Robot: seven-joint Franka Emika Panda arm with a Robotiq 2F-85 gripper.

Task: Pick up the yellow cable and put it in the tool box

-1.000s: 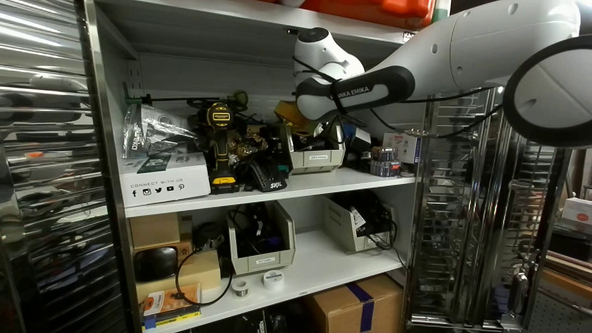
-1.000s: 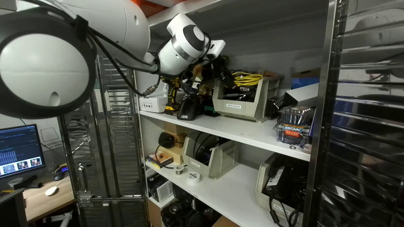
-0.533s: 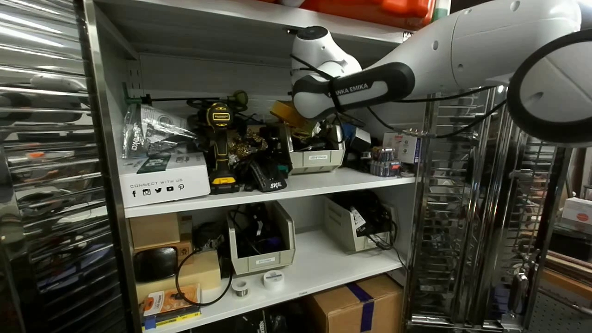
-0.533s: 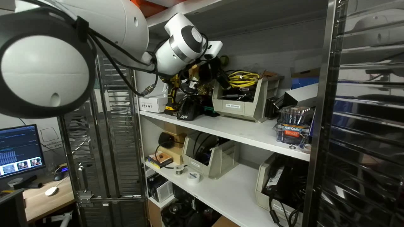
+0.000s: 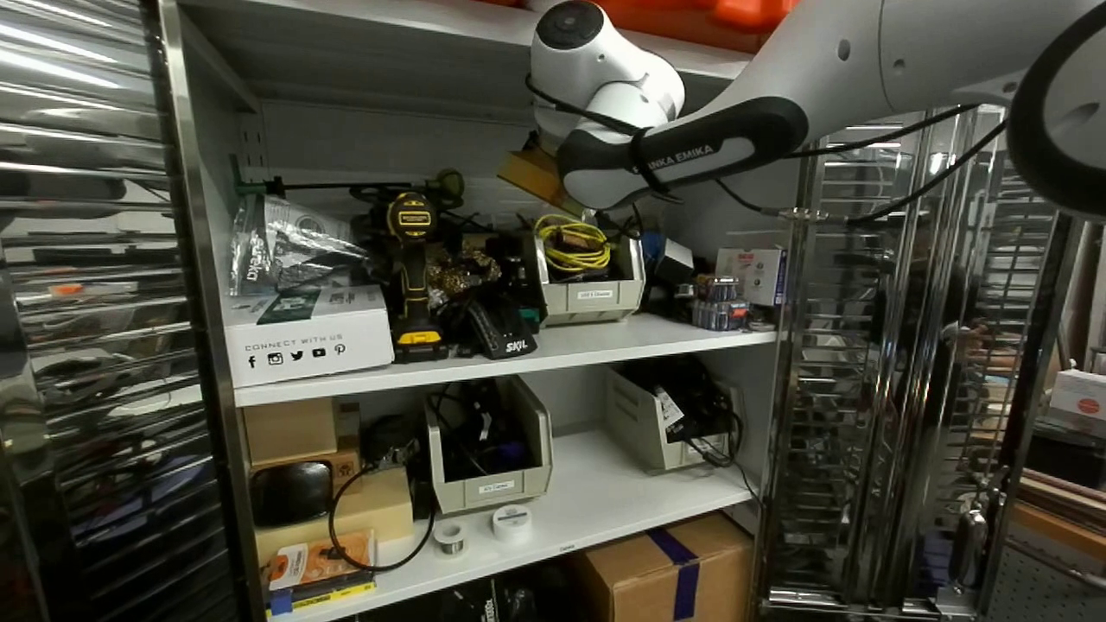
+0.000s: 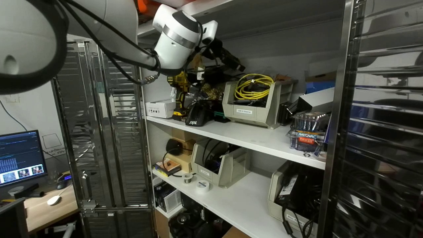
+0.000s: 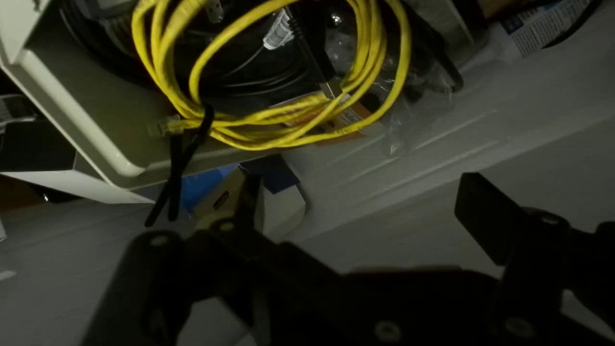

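The yellow cable is a loose coil on top of dark cables in a grey labelled bin on the upper shelf. It shows in both exterior views and at the top of the wrist view, with a black tie at its corner. My gripper is open, with nothing between its fingers. In an exterior view the gripper is above and to the left of the coil, apart from it; elsewhere the arm mostly hides it. The black tool box with yellow trim is out of view.
A drill, a white carton and a black SKIL item stand left of the bin. Battery packs stand on its opposite side. The shelf above is close over the wrist. The lower shelf holds more bins.
My gripper has risen and backed away from the grey bin. The yellow coil, partly covered by the gripper before, now shows fully and rests in the bin.
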